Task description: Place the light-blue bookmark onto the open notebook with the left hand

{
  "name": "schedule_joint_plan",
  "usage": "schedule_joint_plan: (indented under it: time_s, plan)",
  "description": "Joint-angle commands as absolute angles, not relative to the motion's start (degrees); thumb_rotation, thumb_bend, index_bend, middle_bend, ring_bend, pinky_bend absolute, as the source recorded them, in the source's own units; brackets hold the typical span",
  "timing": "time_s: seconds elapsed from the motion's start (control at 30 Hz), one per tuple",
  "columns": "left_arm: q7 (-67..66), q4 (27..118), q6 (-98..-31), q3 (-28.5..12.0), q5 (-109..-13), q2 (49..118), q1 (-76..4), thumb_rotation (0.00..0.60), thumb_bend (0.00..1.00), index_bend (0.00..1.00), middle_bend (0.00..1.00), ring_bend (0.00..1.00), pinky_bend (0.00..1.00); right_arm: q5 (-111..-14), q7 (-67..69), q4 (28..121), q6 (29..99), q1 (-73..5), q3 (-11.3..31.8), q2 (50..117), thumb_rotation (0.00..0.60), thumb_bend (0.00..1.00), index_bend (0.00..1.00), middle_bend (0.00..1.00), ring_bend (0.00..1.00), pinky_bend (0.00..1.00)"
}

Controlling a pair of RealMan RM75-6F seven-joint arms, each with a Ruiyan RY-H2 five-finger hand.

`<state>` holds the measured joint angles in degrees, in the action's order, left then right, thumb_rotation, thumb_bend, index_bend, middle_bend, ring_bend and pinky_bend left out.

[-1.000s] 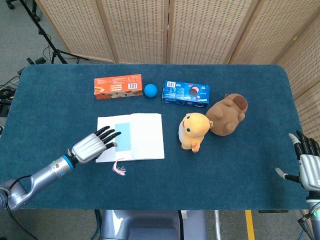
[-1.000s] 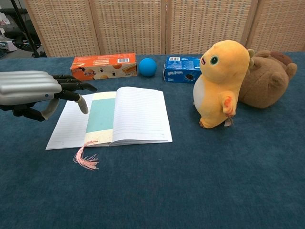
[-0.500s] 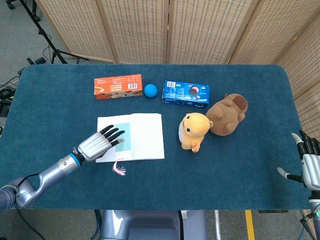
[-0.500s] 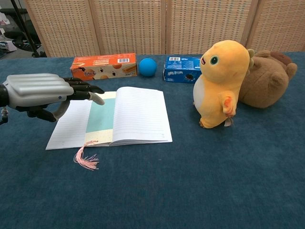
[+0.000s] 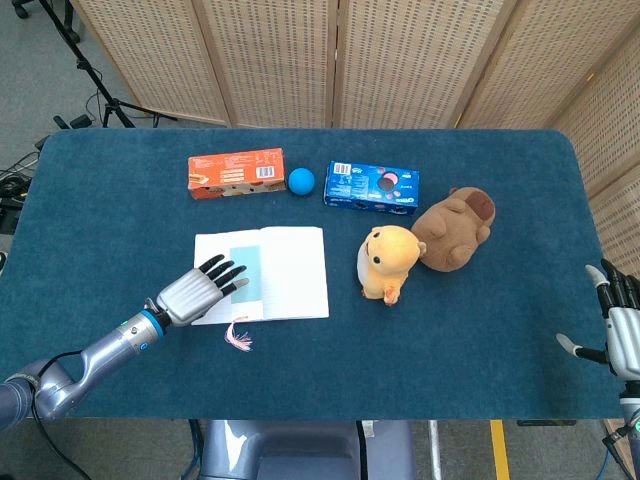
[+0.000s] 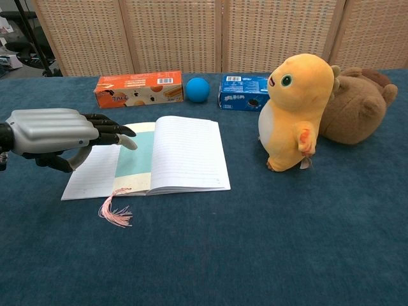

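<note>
Since the frame half a second back, the left hand has drawn slightly toward the near-left corner of the table and sits a little lower over the notebook's left page. It holds nothing; its fingers are stretched out flat and slightly apart, palm down, tips over the left page of the open notebook. From the chest view the fingertips reach the left edge of the light-blue bookmark, though whether they touch it cannot be told. The bookmark lies flat on the left page, just beside the spine, and its pink tassel trails off the notebook's near edge onto the table.

The right hand hovers at the near-right edge of the table, well apart from everything, fingers spread and holding nothing.

Toward the far edge, an orange snack box, a blue ball and a blue cookie box stand in a row; what the boxes contain cannot be seen. Right of the notebook, a yellow plush toy stands upright, with a brown plush toy lying just behind it, touching it.
</note>
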<state>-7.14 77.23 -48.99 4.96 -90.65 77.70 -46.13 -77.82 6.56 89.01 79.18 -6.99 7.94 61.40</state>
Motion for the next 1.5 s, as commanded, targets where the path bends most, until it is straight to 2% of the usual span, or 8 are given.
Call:
schedule_joint_plan:
  time_s: [0.03,0.5,1.5]
  plan:
    - [-7.9,76.6,-48.5,5.0,-90.5,78.4,-46.0,0.6,1.0,0.0,0.0,0.0,0.0,-77.9,6.5,89.0,79.1,-7.0,7.9,61.4,0.6,0.0,0.0,0.0,0.0,0.0]
    - [-10.4,72.8,-45.5,5.5,-89.5,82.9,-45.8,0.6,1.0,0.0,0.0,0.0,0.0,-77.7,6.9,88.9,79.2,-6.9,8.0,61.3,0.6,0.0,0.0,0.0,0.0,0.0]
    - [-11.0,72.7,-45.7,6.9,-91.9,81.2,-45.4,0.6,1.0,0.0,0.0,0.0,0.0,-77.5,7.1,89.3,79.3,-6.8,8.1,61.1,0.6,0.0,0.0,0.0,0.0,0.0]
